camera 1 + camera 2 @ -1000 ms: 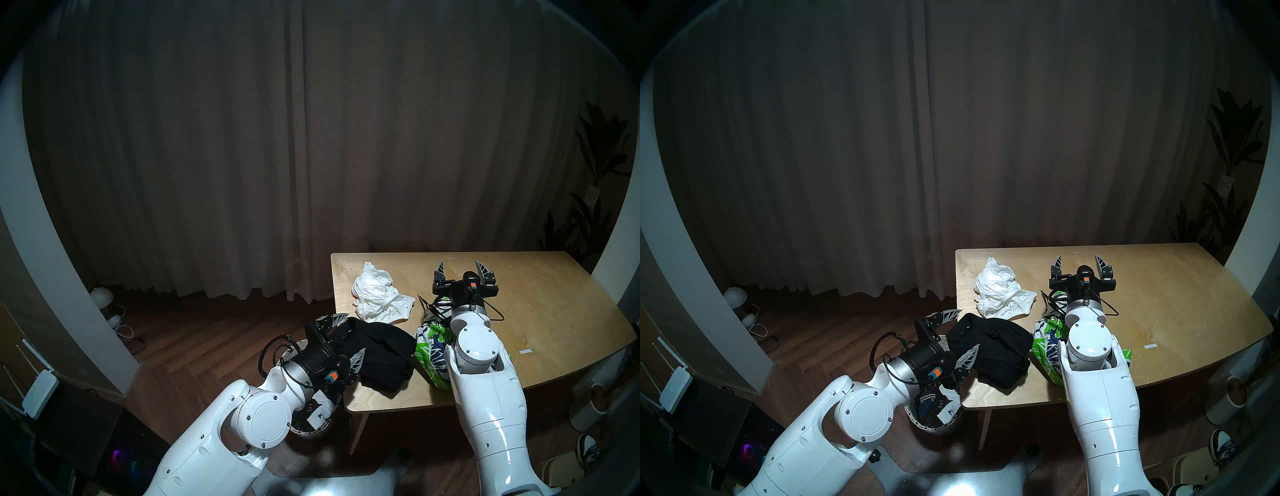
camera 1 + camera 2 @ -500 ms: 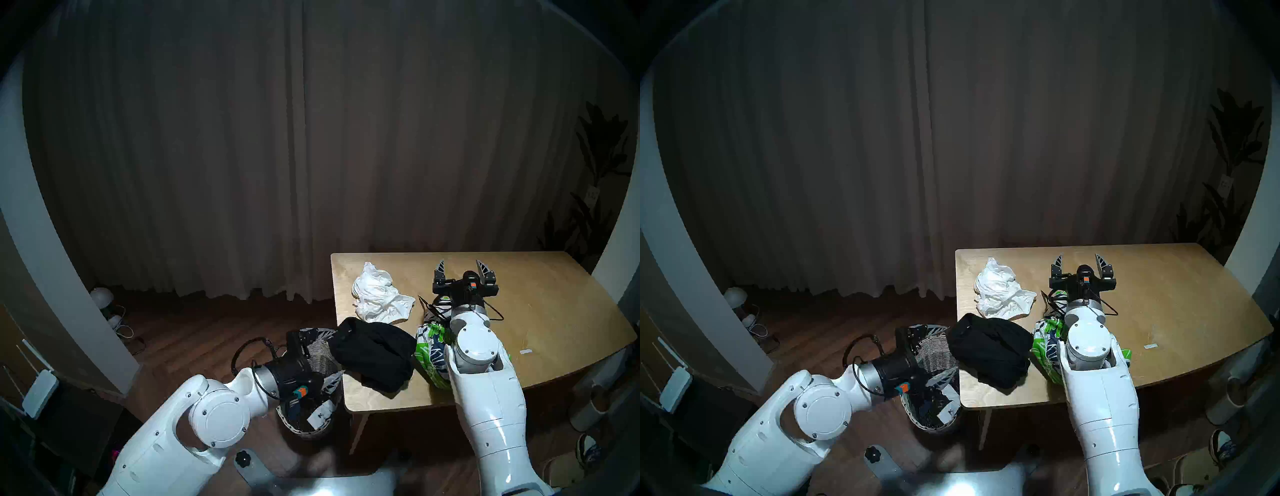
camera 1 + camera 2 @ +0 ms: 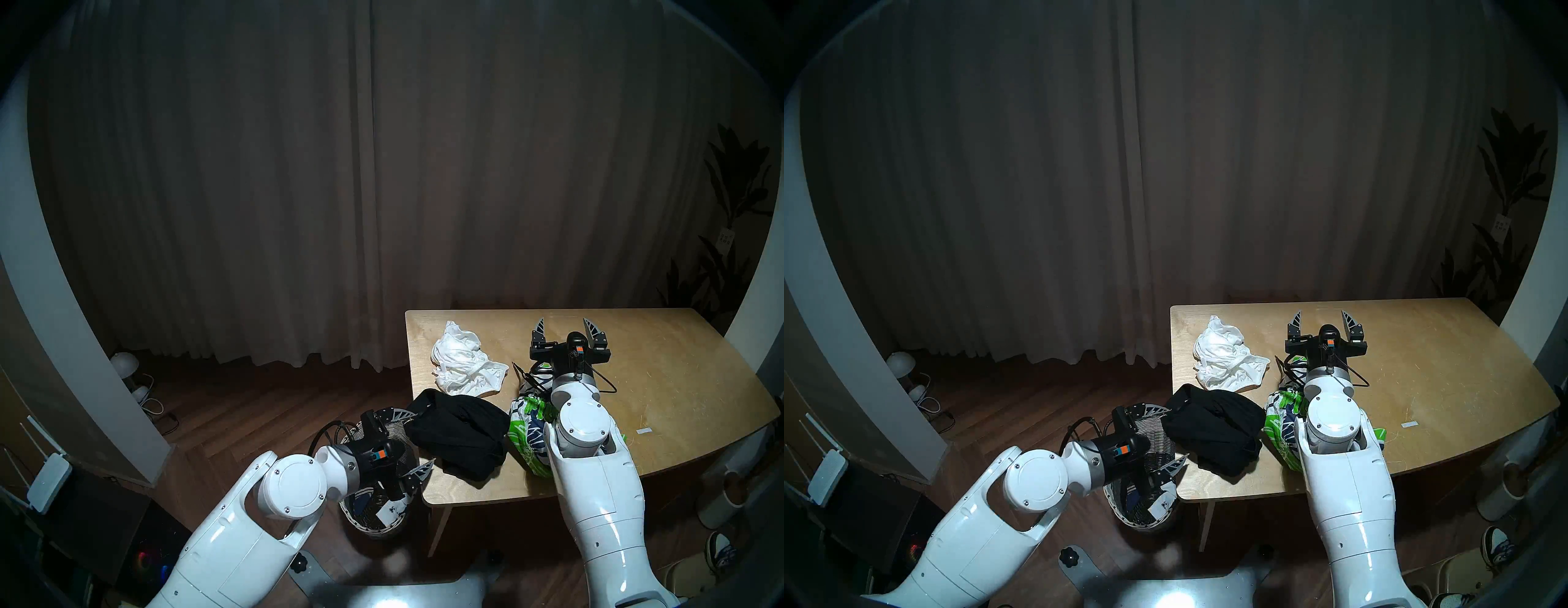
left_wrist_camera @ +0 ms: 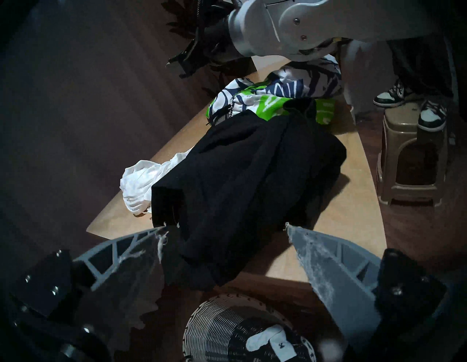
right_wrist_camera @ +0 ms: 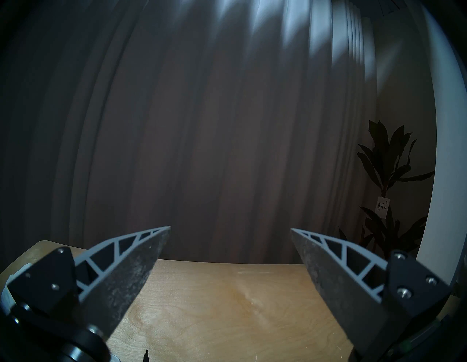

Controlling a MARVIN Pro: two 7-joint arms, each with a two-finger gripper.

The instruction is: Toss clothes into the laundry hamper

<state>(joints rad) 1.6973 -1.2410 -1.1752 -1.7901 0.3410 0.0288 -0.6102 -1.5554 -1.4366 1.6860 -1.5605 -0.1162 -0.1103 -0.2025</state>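
The left gripper gapes empty over the round striped woven hamper, its fingertips beside the crumpled black garment overhanging the pale wooden table's left edge. The right gripper hangs open over bare tabletop.

The two head views are looking down from above the arms at nearly the same scene, sharing the pale wooden bench and the dark pleated curtain. The left wrist view is looking close and tilted across the crumpled black garment, while the right wrist view is facing level over the bench toward the curtain.
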